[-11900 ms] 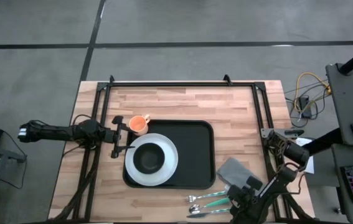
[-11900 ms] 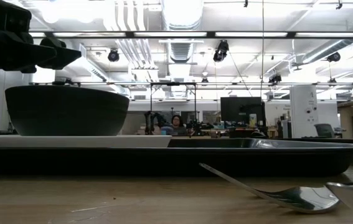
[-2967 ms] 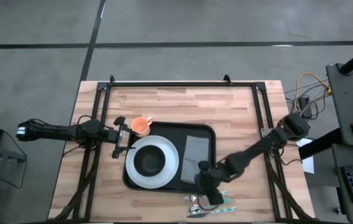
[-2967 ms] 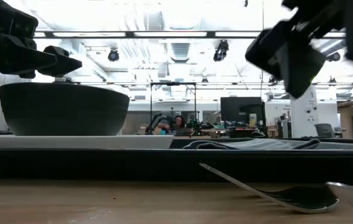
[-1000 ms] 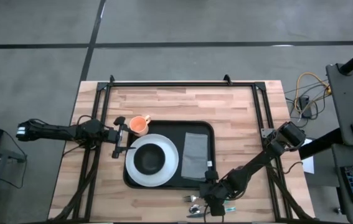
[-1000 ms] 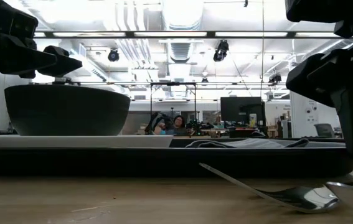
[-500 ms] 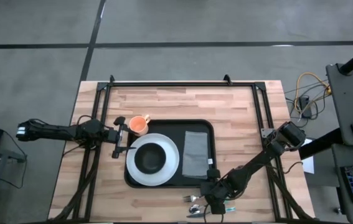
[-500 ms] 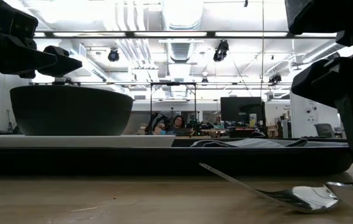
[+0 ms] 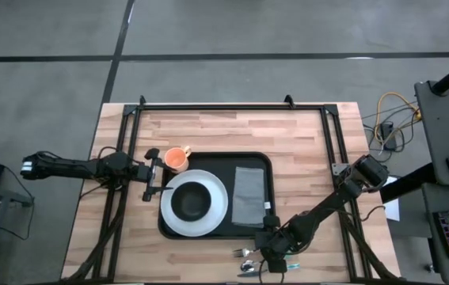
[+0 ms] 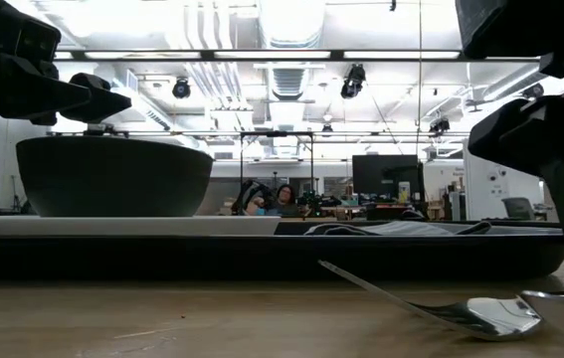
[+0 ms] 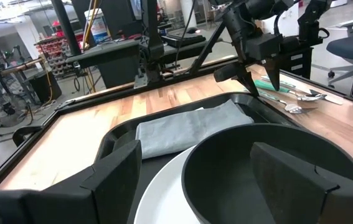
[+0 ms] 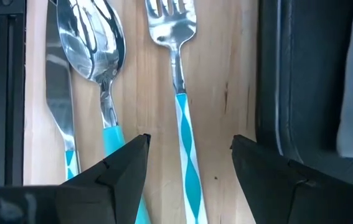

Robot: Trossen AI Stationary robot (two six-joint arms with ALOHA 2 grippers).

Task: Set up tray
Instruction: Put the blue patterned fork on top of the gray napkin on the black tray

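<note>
Since the frame of three seconds ago, the right tool (image 9: pixel 272 255) has left the tray's right half and come down over the cutlery at the worktop's front edge, while the grey napkin (image 9: pixel 248 195) now lies flat in the tray rather than rumpled under the arm. Over the last half second almost nothing has shifted.

The tray (image 9: pixel 259 162) sits near the middle of the wooden worktop (image 9: pixel 303 150), its long side running left to right. Its left half carries a white plate (image 9: pixel 217 203) with a dark bowl (image 9: pixel 190 203) on it; the napkin fills much of the right half. An orange cup (image 9: pixel 176 159) stands in the tray's far left corner.

In the right wrist view the right tool's fingers (image 12: pixel 120 168) are spread apart and grasp nothing. Between them lies a fork (image 12: pixel 177 74) with a teal striped handle; a spoon (image 12: pixel 98 56) lies beside it and a knife (image 12: pixel 58 93) beyond that, all on bare wood just outside the tray's rim (image 12: pixel 268 81).

The left tool (image 9: pixel 154 170) waits at the tray's left edge, by the plate and cup. In its wrist view its fingers (image 11: pixel 111 177) stand wide apart, empty, on either side of the bowl (image 11: pixel 269 168).

In the low view a person (image 10: pixel 282 197) shows far back in the room.
</note>
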